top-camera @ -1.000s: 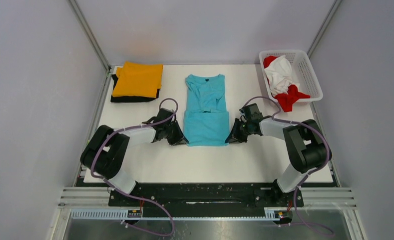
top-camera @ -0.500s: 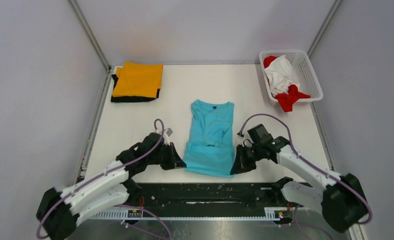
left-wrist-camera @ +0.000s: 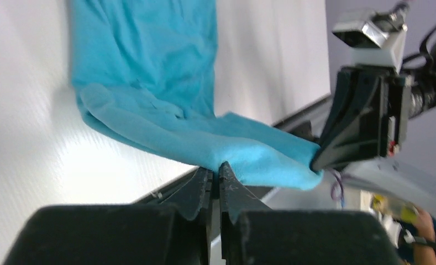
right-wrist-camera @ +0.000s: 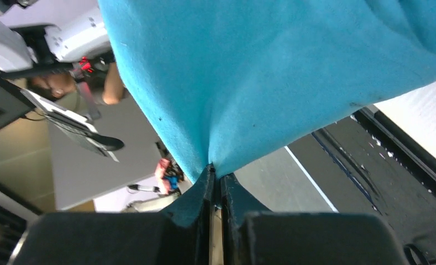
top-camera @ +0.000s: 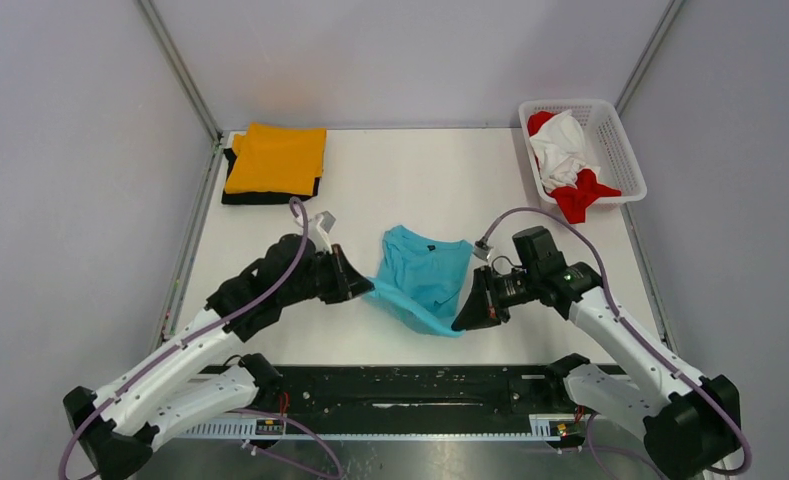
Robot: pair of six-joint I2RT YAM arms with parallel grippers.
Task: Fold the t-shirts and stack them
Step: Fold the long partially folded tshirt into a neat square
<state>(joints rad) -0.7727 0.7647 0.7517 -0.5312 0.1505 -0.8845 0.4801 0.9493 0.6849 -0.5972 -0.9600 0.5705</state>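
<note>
My left gripper (top-camera: 362,286) is pinched tight on the left end of the folded lower edge of the turquoise short-sleeved cloth t-shirt (top-camera: 425,272). My right gripper (top-camera: 464,318) is clamped just as tight on the right end, where the cloth bunches into a crease as it enters the jaws. Between the two grips that edge is lifted off the white bench (top-camera: 390,180) and sags in a shallow curve close to the near edge. The collar end lies on the surface, pointing toward the far edge, roughly midway between left and right. At the far left corner a folded orange t-shirt (top-camera: 275,157) lies on a folded black t-shirt (top-camera: 266,198), whose edges show along its left and near sides. At the far right corner stands a white plastic lattice basket (top-camera: 625,160) holding a crumpled white t-shirt (top-camera: 562,148) and a red t-shirt (top-camera: 580,200), the red one draping over the near rim.
</note>
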